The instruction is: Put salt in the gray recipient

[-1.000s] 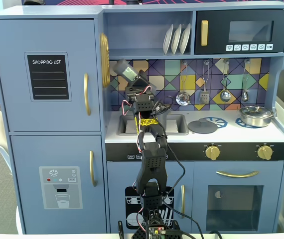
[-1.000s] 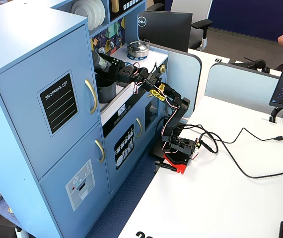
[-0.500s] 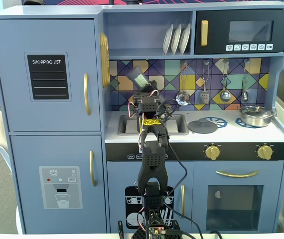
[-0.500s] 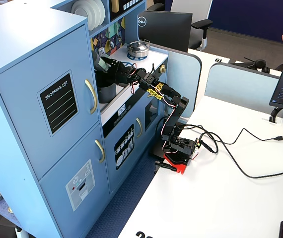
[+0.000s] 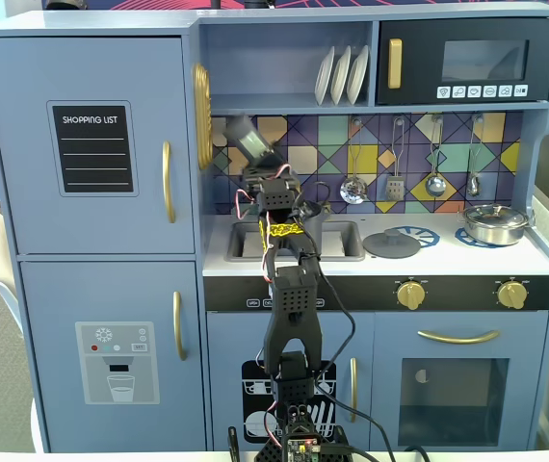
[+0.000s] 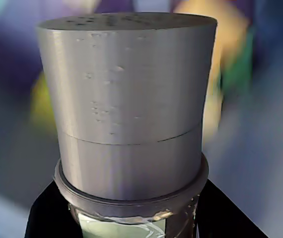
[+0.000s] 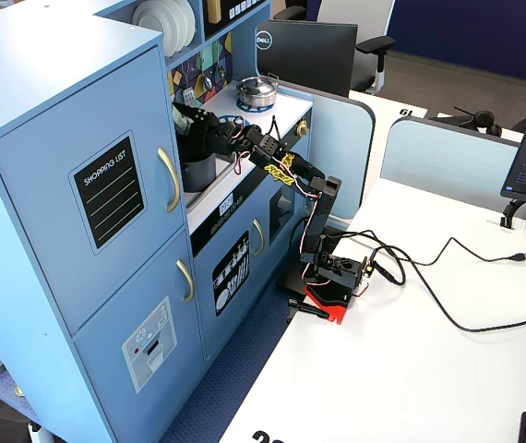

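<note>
A pale blue toy kitchen (image 5: pixel 91 144) fills the front fixed view, with a cupboard door bearing a shopping-list panel (image 5: pixel 92 149) at its left edge and a black microwave (image 5: pixel 467 60) at its top right corner. In the side fixed view the kitchen (image 7: pixel 51 111) stands against a white tabletop (image 7: pixel 411 360), and the arm's red-and-black base (image 7: pixel 332 281) sits at the tabletop's edge nearest the kitchen. The arm (image 5: pixel 289 318) rises from the bottom of the front view and reaches over the kitchen counter (image 5: pixel 448 255) toward the sink (image 5: pixel 337 241) at the counter's left end. The gray recipient (image 7: pixel 198 172) stands at that end of the counter, just below the tool in the side view; the front view hides it behind the arm. A flat gray round lid (image 5: pixel 391 244) lies mid-counter, and a shiny silver pan (image 5: pixel 494 223) sits near the counter's right edge. The tool (image 5: pixel 260 166) is clamped on the salt (image 5: pixel 248 136), which is held in the air above the sink area, tilted with its cap toward the upper left in the front view. In the wrist view the salt's gray cap (image 6: pixel 126 104) fills the picture, with black fingers (image 6: pixel 47 213) either side of the pale green label below.
</note>
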Robot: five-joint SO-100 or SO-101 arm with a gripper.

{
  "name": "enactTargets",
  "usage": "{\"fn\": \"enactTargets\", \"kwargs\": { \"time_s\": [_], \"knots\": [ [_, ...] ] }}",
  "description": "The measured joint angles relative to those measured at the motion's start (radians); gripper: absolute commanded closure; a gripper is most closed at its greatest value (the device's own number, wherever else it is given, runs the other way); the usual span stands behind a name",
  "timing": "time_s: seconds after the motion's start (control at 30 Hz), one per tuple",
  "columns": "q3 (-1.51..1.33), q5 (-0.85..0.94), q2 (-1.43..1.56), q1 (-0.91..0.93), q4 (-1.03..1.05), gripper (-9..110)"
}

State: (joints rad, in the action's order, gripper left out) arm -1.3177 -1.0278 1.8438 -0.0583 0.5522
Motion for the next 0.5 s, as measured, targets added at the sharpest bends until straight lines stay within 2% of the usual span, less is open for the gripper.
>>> {"fn": "enactTargets", "kwargs": {
  "time_s": [0.23, 0.5],
  "knots": [
    [-0.163, 0.000, 0.075, 0.054, 0.009, 101],
    [-0.006, 0.037, 0.018, -0.028, 0.002, 101]
  ]
}}
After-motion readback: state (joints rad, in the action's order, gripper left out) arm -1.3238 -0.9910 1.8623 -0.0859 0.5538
